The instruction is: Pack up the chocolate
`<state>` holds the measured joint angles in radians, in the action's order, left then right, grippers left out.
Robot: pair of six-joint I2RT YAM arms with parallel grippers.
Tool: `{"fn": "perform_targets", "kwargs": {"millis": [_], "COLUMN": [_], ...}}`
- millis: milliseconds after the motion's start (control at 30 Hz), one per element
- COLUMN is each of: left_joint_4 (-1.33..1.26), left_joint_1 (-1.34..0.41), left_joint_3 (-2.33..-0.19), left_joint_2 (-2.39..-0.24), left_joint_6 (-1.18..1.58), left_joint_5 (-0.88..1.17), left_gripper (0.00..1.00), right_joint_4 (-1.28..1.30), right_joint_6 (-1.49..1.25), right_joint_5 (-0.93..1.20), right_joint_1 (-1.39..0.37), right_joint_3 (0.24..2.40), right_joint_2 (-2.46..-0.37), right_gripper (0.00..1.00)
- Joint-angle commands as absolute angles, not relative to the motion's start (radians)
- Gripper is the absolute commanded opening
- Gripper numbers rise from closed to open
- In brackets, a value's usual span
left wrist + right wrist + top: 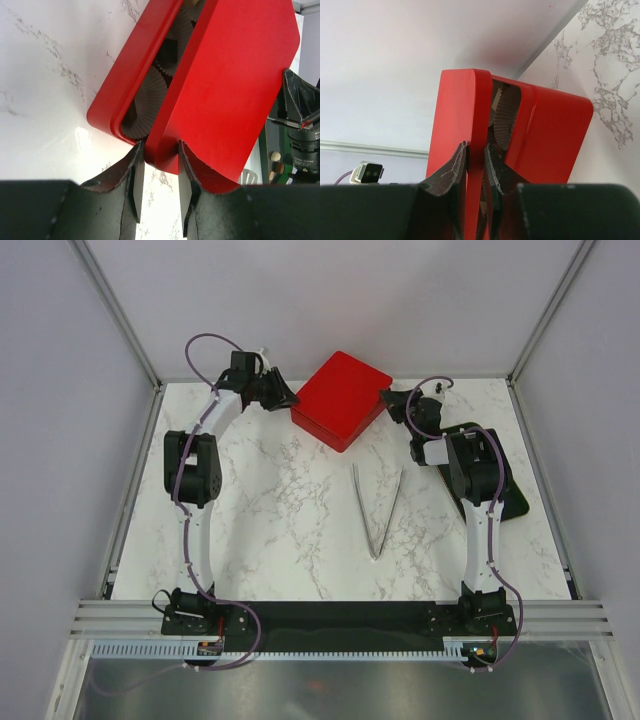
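Observation:
A red box lid [340,395] is tipped up over its red base [125,85], leaving a gap. Dark fluted paper cups [150,95] show inside the gap. My left gripper [160,150] is shut on the lid's near corner [235,85], at the box's left corner [283,395]. My right gripper [475,150] is shut on the lid's rim [457,115], with one finger inside the box; it is at the right corner [393,400]. Small tan and brown chocolate pieces [275,156] show past the lid's right edge.
Long metal tweezers [378,510] lie in a V on the marble table, in the middle. A black tray [510,495] sits at the right under my right arm. The ridged tip of the tweezers peeks out below the lid. Walls close in the back and sides.

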<state>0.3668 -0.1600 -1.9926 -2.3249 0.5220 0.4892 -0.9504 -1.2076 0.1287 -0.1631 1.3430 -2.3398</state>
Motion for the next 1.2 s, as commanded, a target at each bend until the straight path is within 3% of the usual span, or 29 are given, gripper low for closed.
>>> {"fn": "perform_targets", "kwargs": {"millis": [0,467,767,1167], "left_joint_4": [0.364,0.388,0.408,0.403], "left_joint_1": [-0.161,-0.150,-0.141,-0.137], "left_joint_3": [-2.059,-2.057,-2.059,-2.037], "left_joint_2": [-2.370,-2.395,-2.391,-2.347], "left_joint_6": [0.474,0.445,0.426,0.408], "left_joint_5": [0.423,0.345,0.279,0.302], "left_gripper": [0.32,0.39,0.55,0.67], "right_joint_4": [-1.020,-0.979,-0.965,-0.988], "right_joint_6": [-1.161,-1.154,-1.135,-1.147], "right_joint_5": [0.129,0.152,0.150,0.068], "right_joint_1": [-0.163,-0.161,-0.164,-0.186], "right_joint_3": [1.356,1.388,1.385,1.341], "right_joint_2": [-2.336,-2.388,-2.384,-2.382], "right_gripper": [0.00,0.00,0.00,0.00]}}
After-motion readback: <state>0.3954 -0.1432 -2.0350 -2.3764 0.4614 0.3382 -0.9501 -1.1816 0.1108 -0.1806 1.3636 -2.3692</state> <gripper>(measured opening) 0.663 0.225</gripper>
